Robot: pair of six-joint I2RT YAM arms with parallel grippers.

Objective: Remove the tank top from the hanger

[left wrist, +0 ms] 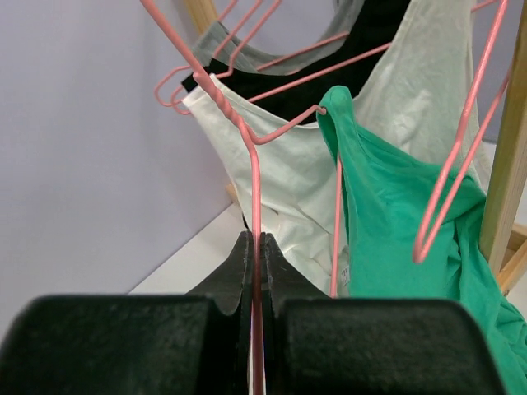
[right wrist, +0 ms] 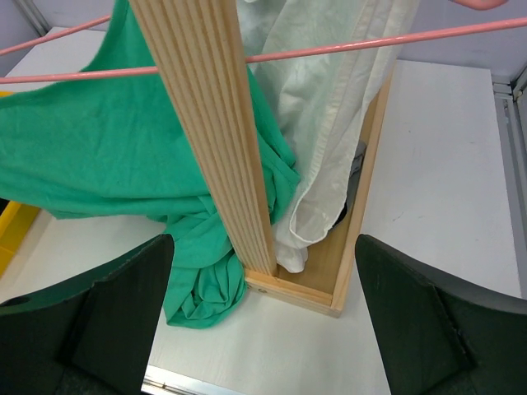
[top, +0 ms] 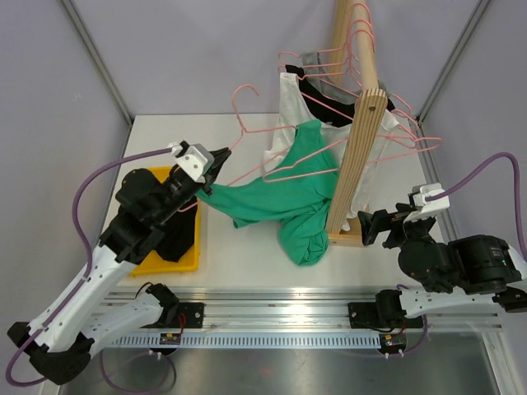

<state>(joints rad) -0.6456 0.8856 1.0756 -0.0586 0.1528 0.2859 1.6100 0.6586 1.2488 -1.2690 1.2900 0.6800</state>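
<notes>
Nothing readable in any of these shots, tbh. There's no lettering, logo or number I can make out on the green tank top (top: 280,197), the pink hanger (left wrist: 255,189), the wooden rack (top: 362,140) or the yellow bin (top: 185,262). The only maybe is a tiny red bit (top: 173,337) on the front rail (top: 272,317) in the top view, and that's way too small to tell if it has any print.

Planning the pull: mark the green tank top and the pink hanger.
green tank top (top: 280,197), top external view, mid-body cloth.
pink hanger (left wrist: 256,206), left wrist view, straight wire below the twist.
</notes>
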